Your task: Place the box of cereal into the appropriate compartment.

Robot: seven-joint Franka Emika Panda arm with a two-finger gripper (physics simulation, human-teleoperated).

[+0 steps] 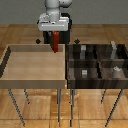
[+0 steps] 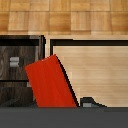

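My gripper (image 1: 55,39) is shut on the box of cereal (image 1: 55,42), a slim red box that hangs upright below the fingers. It is held above the far edge of the light-wood tray (image 1: 20,80), near the corner closest to the dark four-cell bin (image 1: 70,75). The wrist view shows the red box of cereal (image 2: 50,82) tilted, over the line where the bin (image 2: 20,55) meets the tray (image 2: 95,60). The appropriate compartment (image 1: 106,54) is the bin's far cell on the exterior view's right, with a tall pale-grey block (image 1: 114,48) in it. It lies well to the right of the box.
The bin's other cells hold short grey shapes (image 1: 84,73). Tray and bin stand side by side on thin metal legs (image 1: 60,105) above a wooden floor. The robot's base (image 1: 54,6) rises behind the tray's far edge.
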